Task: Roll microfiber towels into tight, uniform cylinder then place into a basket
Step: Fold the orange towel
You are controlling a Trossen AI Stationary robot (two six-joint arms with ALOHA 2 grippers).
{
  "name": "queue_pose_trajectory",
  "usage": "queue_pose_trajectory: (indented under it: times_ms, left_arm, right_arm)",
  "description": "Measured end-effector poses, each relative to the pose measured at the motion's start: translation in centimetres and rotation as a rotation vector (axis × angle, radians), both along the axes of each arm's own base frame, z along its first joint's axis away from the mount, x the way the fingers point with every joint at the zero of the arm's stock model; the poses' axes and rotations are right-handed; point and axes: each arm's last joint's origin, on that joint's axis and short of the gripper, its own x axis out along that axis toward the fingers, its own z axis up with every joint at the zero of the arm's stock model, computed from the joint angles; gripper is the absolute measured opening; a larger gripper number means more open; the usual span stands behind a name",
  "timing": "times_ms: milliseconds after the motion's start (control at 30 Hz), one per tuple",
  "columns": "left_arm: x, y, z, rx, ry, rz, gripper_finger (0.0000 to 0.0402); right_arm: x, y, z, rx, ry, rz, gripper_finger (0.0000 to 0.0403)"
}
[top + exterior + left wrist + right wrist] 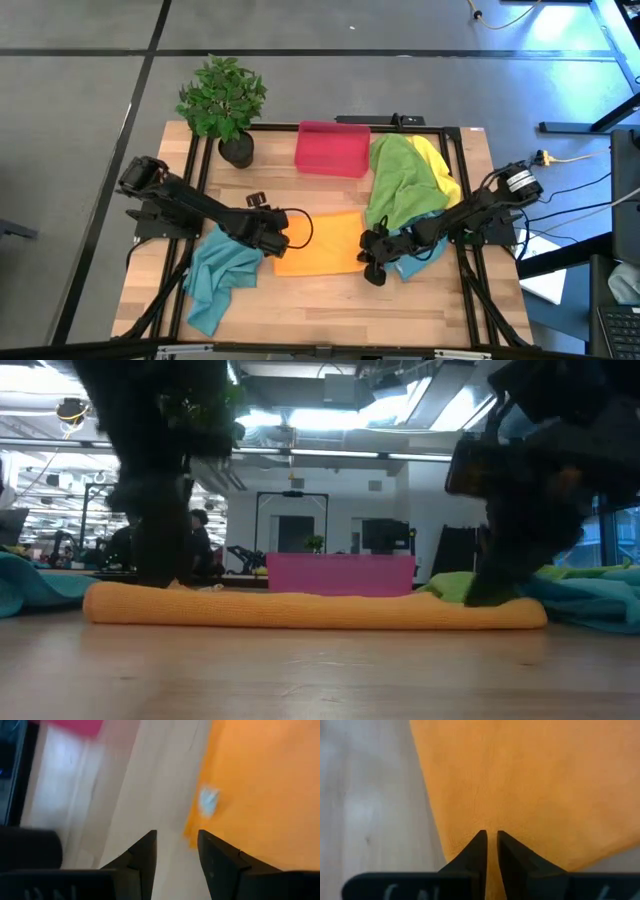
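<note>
An orange towel (320, 243) lies flat in the middle of the table, a white tag (207, 802) near its left edge. My left gripper (283, 234) stands open at that left edge (192, 827): one finger over the cloth, the other over bare wood. My right gripper (490, 837) is at the towel's near right corner (362, 268), nearly shut above the cloth. The red-pink basket (333, 148) stands at the far edge. A teal towel (220, 275) lies crumpled at the near left. Green (400, 185) and yellow (437, 165) towels are heaped at the right, over another teal one (418, 262). My left gripper: I cannot tell whether its fingers touch the towel's left edge. My right gripper holds nothing, its two fingertips nearly closed over the orange towel, a little in from the near right corner (470, 827). The fingers slant down from the table's right side. The towel lies flat on the table (320, 610).
A potted plant (225, 100) stands at the far left corner beside the basket. A black frame (200, 180) runs along the table's edges. Bare wood (330, 310) stretches between the orange towel and the near edge.
</note>
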Motion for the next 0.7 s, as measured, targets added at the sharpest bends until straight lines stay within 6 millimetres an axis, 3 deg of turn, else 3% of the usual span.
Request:
queue_pose_trajectory:
  times_ms: [133, 267, 533, 700]
  left_arm:
    - [0.6, -2.1, 2.3, -0.07, -0.192, -0.064, 0.0132]
    - [1.1, -4.5, 2.8, -0.13, -0.312, -0.152, 0.0132]
    - [1.2, -8.3, 0.8, -0.196, -0.334, -0.259, 0.0132]
    - [1.2, -9.4, -0.6, -0.216, -0.317, -0.248, 0.0132]
  right_arm:
    - [-0.3, -0.4, 2.2, -0.014, -0.073, 0.008, 0.0045]
    - [-0.4, -0.8, 3.7, -0.097, -0.154, -0.007, 0.0045]
    - [-0.6, -2.2, 3.4, -0.187, -0.094, -0.071, 0.0045]
    - [-0.6, -2.6, 3.4, -0.215, -0.095, -0.126, 0.0045]
